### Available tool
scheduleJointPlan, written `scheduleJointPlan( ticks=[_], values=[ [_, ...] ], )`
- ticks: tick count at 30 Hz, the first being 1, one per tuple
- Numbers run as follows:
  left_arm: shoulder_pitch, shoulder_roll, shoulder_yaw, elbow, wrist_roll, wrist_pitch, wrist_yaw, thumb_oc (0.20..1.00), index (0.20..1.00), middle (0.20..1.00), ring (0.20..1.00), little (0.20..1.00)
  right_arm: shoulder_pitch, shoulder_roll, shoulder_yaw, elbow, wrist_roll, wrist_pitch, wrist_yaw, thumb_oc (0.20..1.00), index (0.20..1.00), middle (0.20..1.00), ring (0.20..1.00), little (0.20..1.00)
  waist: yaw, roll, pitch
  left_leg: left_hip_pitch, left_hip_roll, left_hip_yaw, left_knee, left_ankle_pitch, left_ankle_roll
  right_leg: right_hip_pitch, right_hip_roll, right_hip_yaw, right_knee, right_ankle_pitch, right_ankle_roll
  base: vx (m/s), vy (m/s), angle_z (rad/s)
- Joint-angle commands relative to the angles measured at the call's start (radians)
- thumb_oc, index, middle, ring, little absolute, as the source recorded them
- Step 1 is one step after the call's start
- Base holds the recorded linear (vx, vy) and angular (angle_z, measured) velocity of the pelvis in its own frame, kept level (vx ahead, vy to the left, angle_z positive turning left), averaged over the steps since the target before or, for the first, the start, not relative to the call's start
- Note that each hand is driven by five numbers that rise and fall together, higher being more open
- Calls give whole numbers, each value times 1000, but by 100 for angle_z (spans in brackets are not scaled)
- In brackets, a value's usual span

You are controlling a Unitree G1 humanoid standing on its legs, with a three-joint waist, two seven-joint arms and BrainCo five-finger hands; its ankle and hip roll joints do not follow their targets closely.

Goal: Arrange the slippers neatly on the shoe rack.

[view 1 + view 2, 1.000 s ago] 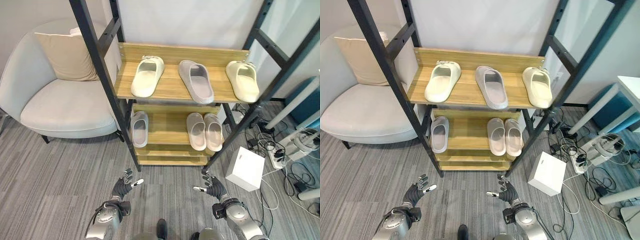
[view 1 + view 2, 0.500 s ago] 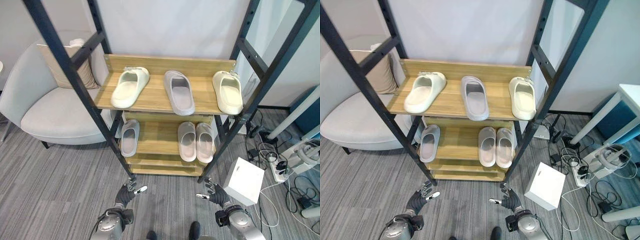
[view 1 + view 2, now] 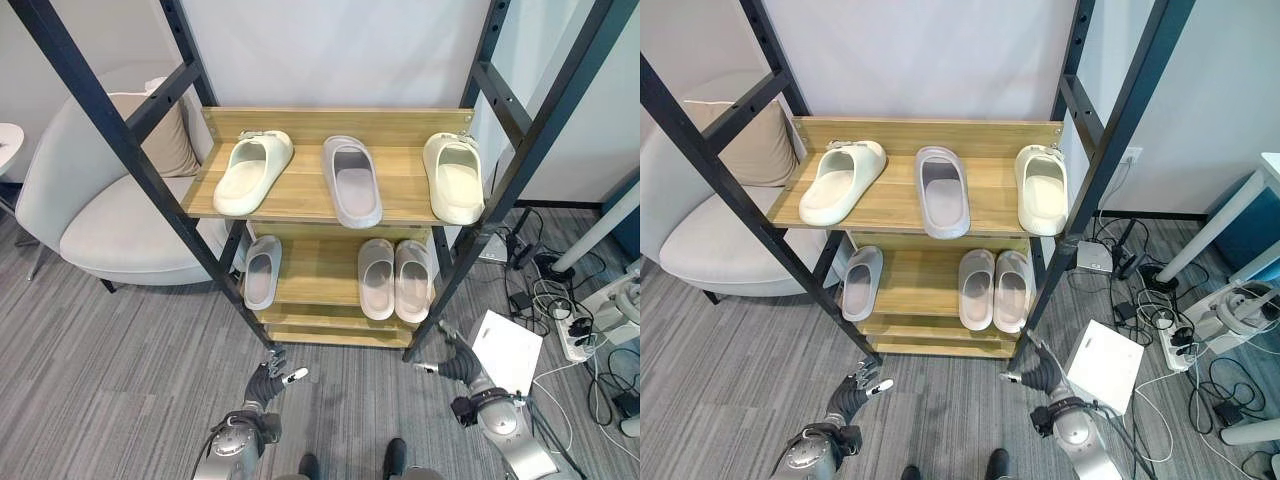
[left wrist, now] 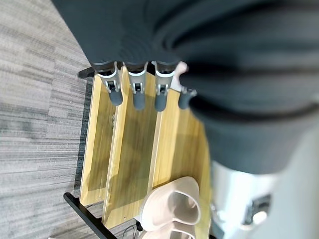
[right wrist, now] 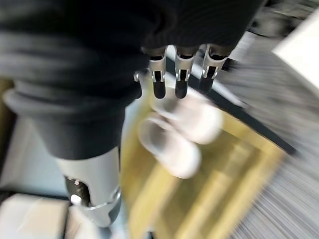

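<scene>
The left hand point(image 3: 268, 379) hangs in front of the shoe rack point(image 3: 340, 196), fingers straight and relaxed, holding nothing. The right hand point(image 3: 457, 362) hangs by the rack's front right leg, fingers likewise extended and empty. Both are higher than the rack's lower shelves.

Six slippers sit on the rack. On its upper shelf there are three: a cream slipper point(image 3: 251, 171) at the left end lying at a slant, a grey slipper point(image 3: 352, 181) in the middle, and a second cream slipper point(image 3: 453, 177) at the right end. On the shelf below there are three grey ones: a single grey slipper point(image 3: 262, 271) at the left, and a pair point(image 3: 394, 278) lying side by side, touching, toward the right.

These look like moulded foam slides: probably light, slightly squashy yet shape-holding, not fragile, with a smooth skin that could slip. The wide strap over the toe end looks the best hold, fingers under it and thumb on top; pinching the sole's edge at mid-length would also serve.
</scene>
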State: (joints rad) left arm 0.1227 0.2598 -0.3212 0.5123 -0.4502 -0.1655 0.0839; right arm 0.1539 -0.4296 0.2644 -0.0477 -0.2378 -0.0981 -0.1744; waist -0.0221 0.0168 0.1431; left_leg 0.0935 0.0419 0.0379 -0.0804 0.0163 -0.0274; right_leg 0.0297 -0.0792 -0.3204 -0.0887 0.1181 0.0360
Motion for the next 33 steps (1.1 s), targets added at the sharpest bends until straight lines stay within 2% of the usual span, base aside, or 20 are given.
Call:
scheduleJointPlan(
  ticks=[1, 6, 7, 10, 17, 18, 19, 22, 26, 33],
  values=[
    [-35, 22, 1, -15, 56, -68, 24, 1000, 1000, 1000, 1000, 1000, -37, -41, -22, -125, -108, -79, -63, 1000, 1000, 1000, 1000, 1000, -6, -26, 4, 39, -21, 38, -7, -136, 47, 120, -30, 44, 2, -207, 67, -24, 17, -9],
    [-34, 29, -26, -43, 66, -80, 35, 1000, 1000, 1000, 1000, 1000, -70, -45, -38, -274, -148, -110, -130, 1000, 1000, 1000, 1000, 1000, -6, -23, -2, 44, -20, 45, -7, -139, 49, 118, -28, 55, 1, -208, 69, -24, 16, -14],
    [-31, 32, -42, -51, 70, -86, 35, 1000, 1000, 1000, 1000, 1000, -122, -55, -32, -304, -190, -117, -173, 1000, 1000, 1000, 1000, 1000, -3, -23, -5, 47, -19, 45, -7, -139, 49, 121, -27, 56, 1, -208, 69, -15, 12, -11],
    [-29, 35, -69, -65, 68, -88, 31, 1000, 1000, 1000, 1000, 1000, -238, -73, -32, -289, -247, -96, -230, 1000, 1000, 1000, 1000, 1000, 11, -23, -14, 51, -18, 43, -7, -140, 50, 124, -27, 53, 1, -209, 69, -6, 8, -4],
    [-43, 47, -107, -54, 48, -88, 4, 1000, 1000, 1000, 1000, 1000, -596, -82, -37, -88, -245, -28, -323, 1000, 1000, 1000, 1000, 1000, 69, -35, -21, 50, -27, 19, -7, -141, 55, 130, -26, 46, 1, -204, 67, 4, 10, 2],
    [-45, 47, -106, -53, 48, -88, 4, 1000, 1000, 1000, 1000, 1000, -601, -82, -35, -83, -244, -30, -325, 1000, 1000, 1000, 1000, 1000, 69, -35, -20, 50, -27, 19, -7, -141, 55, 130, -26, 46, 1, -204, 67, 28, 29, 8],
    [-43, 49, -107, -42, 37, -86, -10, 1000, 1000, 1000, 1000, 1000, -686, -96, -29, 4, -217, -13, -335, 1000, 1000, 1000, 1000, 1000, 90, -44, -20, 46, -30, 10, -7, -140, 55, 131, -26, 39, 1, -203, 66, 28, 24, 6],
    [-42, 53, -111, -29, 29, -84, -21, 1000, 1000, 1000, 1000, 1000, -752, -111, -23, 72, -196, 1, -340, 1000, 1000, 1000, 1000, 1000, 108, -53, -17, 40, -32, 1, -7, -138, 56, 130, -26, 31, 2, -201, 67, 24, 19, 13],
    [-32, 71, -113, -25, -1, -76, -49, 1000, 1000, 1000, 1000, 1000, -908, -176, 3, 271, -145, 29, -349, 1000, 1000, 1000, 1000, 1000, 157, -77, -5, 9, -38, -28, 10, -138, 54, 124, -28, 6, 2, -200, 68, 40, 27, 19],
    [-20, 94, -110, -15, -19, -71, -61, 1000, 1000, 1000, 1000, 1000, -1036, -200, 38, 434, -67, 39, -356, 1000, 1000, 1000, 1000, 1000, 207, -102, 20, -30, -44, -52, 43, -145, 54, 117, -30, -22, 1, -204, 70, 48, 24, 15]
  ],
)
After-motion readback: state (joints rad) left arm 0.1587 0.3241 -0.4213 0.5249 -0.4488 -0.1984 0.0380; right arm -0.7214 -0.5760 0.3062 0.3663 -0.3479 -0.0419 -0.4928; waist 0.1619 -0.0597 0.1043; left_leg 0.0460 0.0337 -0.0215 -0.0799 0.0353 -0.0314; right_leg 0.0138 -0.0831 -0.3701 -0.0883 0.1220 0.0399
